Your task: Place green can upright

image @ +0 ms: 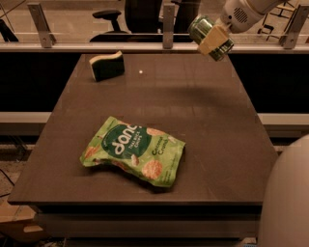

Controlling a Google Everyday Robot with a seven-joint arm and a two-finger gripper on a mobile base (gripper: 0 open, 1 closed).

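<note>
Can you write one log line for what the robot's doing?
gripper: shut on green can | tilted, above table far-right edge | upright: no

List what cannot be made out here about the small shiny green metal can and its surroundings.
All in the camera view:
- Small shiny green metal can, held tilted in the gripper above the table's far right corner: a beige finger covers its middle; markings too small.
- Arm: cut off by the top edge.
- Pale speck beside the green-and-yellow sponge block: too small to identify.
</note>
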